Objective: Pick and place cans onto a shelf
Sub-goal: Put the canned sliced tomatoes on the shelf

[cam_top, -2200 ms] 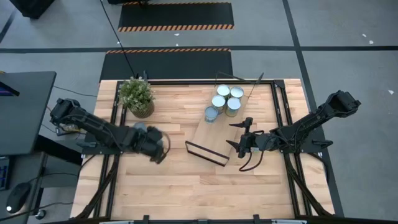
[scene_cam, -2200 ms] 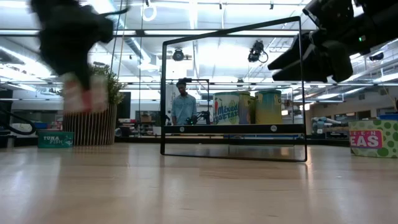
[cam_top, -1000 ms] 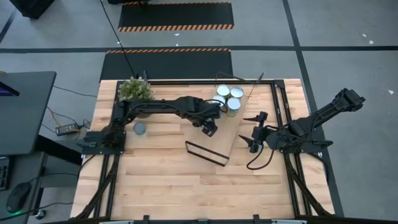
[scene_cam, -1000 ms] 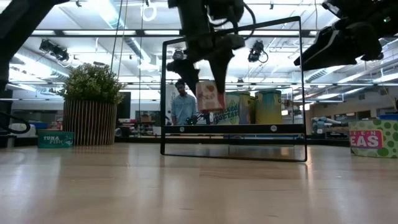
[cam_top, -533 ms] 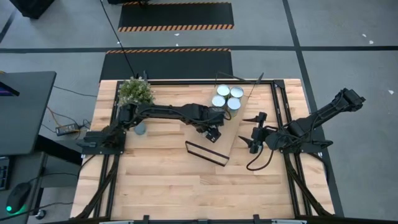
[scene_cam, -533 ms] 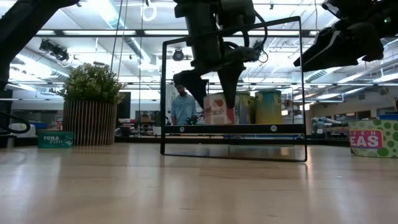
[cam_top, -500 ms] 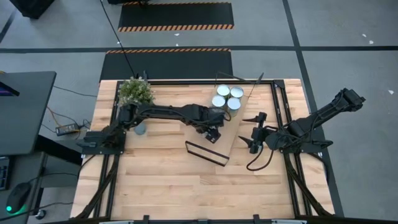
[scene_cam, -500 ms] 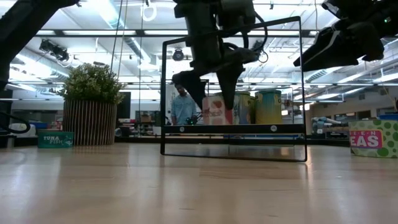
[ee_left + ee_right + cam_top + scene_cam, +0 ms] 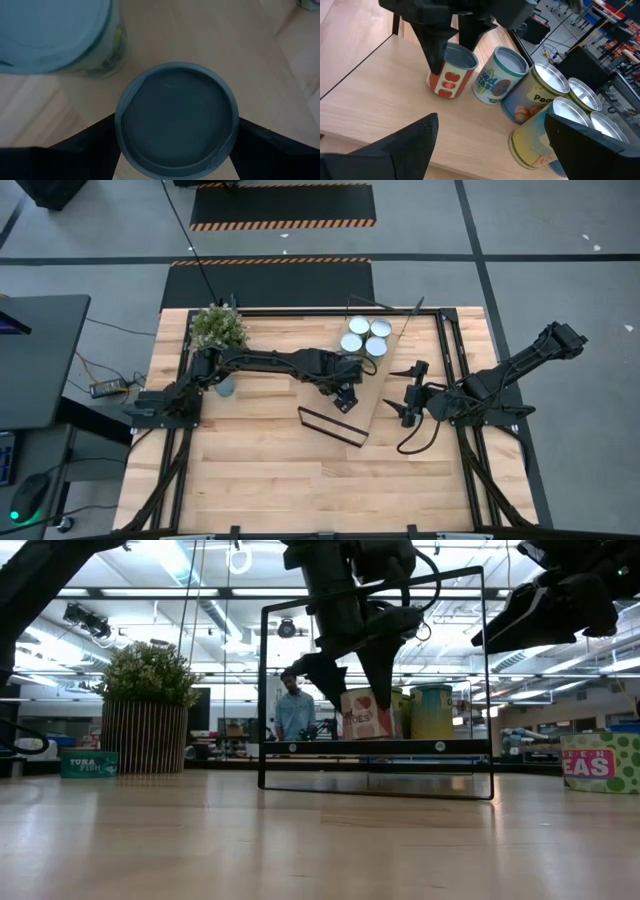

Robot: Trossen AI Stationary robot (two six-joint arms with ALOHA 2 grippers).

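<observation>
Left hand (image 9: 350, 680) pointing down, fingers spread around red-labelled can (image 9: 451, 75) on shelf (image 9: 395, 110), right hand (image 9: 405, 392) open, hovering beside.

Robotics lab: hazard-striped floor mats (image 9: 283, 205)

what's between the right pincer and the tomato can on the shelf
Nothing on the board itself: bare shelf lies between the right pincer and the tomato can. But the left pincer straddles that can from above, one finger on the near side.
</observation>
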